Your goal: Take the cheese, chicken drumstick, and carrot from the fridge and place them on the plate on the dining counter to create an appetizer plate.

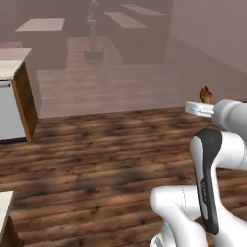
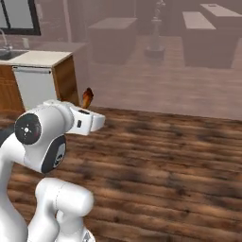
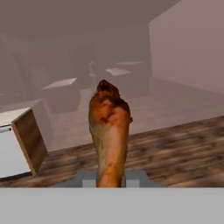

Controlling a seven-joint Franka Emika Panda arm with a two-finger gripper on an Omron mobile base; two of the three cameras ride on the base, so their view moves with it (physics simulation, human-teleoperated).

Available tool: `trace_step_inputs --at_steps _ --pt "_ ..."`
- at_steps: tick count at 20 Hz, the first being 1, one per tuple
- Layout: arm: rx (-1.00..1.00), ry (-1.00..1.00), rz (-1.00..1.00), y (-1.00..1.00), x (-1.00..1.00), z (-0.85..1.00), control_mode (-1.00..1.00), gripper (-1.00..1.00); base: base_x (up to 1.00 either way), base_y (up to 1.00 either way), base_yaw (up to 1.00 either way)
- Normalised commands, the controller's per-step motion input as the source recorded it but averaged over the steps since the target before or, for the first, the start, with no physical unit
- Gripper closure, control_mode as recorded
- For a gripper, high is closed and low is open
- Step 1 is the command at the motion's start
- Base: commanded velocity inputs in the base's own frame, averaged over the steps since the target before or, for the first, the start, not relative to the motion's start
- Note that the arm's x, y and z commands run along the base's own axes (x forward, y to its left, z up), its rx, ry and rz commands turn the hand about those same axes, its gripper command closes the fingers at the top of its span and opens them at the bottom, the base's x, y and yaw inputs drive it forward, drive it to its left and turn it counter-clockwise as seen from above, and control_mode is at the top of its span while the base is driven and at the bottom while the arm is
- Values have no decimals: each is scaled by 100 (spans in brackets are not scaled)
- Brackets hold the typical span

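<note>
My gripper (image 3: pixel 110 180) is shut on the thin lower end of the chicken drumstick (image 3: pixel 109 127), a dark brown roasted piece that stands upright between the fingertips (image 3: pixel 89 180). From the left base camera the chicken drumstick (image 1: pixel 206 94) pokes up above the white hand, held high over the wooden floor. In the right base view the chicken drumstick (image 2: pixel 87 98) rises just behind the hand. The cheese, carrot, fridge and plate are out of view. Whether one of the hazy reflected counters is the dining counter, I cannot tell.
A kitchen counter with a white appliance front (image 1: pixel 10 113) (image 2: pixel 34 85) and a sink (image 2: pixel 7 54) stands to the left. Bare wooden floor (image 1: pixel 106 159) stretches ahead. Hazy block-shaped counters (image 1: pixel 41 26) (image 2: pixel 111 26) are reflected in the shiny wall ahead, and a wall (image 1: pixel 207 29) closes the right.
</note>
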Motion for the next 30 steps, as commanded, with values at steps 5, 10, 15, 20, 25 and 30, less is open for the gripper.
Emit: trace_step_inputs --at_steps 5,10,15,20,25,30 --pt "0 0 0 0 0 0 100 100 47 -80 -58" --pt "0 0 0 0 0 0 100 100 65 -67 -58" --pt "0 0 0 0 0 0 100 100 72 -11 -54" --pt "0 0 0 0 0 0 100 100 63 60 -49" --pt "0 0 0 0 0 0 100 100 51 98 -51" --pt "0 0 0 0 0 0 100 100 65 78 -58"
